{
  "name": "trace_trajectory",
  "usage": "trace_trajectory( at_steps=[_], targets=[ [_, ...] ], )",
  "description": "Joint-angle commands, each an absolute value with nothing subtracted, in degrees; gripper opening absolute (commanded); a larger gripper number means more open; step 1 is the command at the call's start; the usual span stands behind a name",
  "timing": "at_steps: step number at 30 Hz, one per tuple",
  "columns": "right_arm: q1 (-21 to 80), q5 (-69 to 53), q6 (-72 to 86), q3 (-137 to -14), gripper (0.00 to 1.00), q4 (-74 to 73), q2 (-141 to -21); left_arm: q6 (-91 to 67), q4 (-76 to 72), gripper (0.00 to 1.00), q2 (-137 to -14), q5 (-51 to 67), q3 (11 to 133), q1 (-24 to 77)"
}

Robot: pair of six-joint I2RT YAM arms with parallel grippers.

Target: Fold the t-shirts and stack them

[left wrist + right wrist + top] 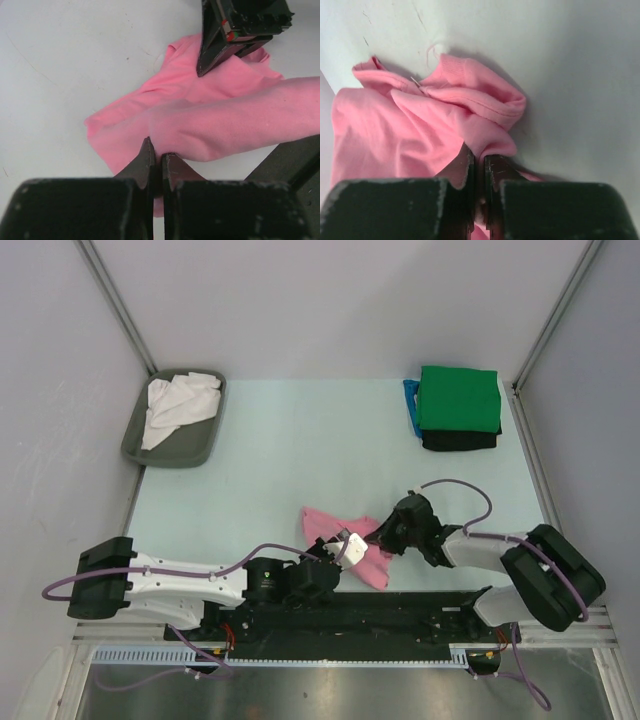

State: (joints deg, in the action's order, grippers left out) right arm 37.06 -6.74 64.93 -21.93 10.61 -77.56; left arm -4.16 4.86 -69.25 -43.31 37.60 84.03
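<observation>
— Where are the arms?
— Both stretch low toward the lower middle. The left gripper (pixel 159 155) and right gripper (pixel 479 157) each pinch the bunched pink t-shirt (pixel 322 524), jaws nearly together.
— And the grey tray (pixel 133 445)?
— Upper left, holding a crumpled white t-shirt (pixel 180 400). Upper right on the table (pixel 300 450), the green t-shirt (pixel 458 398) tops the black t-shirt (pixel 458 441); the blue t-shirt (pixel 411 405) barely peeks out.

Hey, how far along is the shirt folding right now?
Done: the green shirt, black shirt and blue shirt sit folded in a stack at the far right. In hand: the pink shirt lies crumpled near the arms, with the left gripper and right gripper both shut on it. Left: folding and stacking it, then the white shirt, unfolded in the grey tray.
</observation>
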Motion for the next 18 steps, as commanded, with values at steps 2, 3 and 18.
trace_trajectory(
  at_steps=[2, 3, 18],
  targets=[
    [35.43, -4.93, 58.99, -27.05, 0.00, 11.69, -83.84, -7.47, 4.39, 0.00, -66.63, -44.47, 37.88, 83.85],
    [34.90, -4.23, 57.23, -28.29, 0.00, 10.82, -83.85, -8.08, 4.48, 0.00, -65.84, -44.65, 37.71, 83.76],
    [14.87, -2.17, 20.06, -58.70, 0.00, -7.38, -82.96, -12.21, 3.78, 1.00, -66.79, -44.04, 41.57, 83.76]
  ],
)
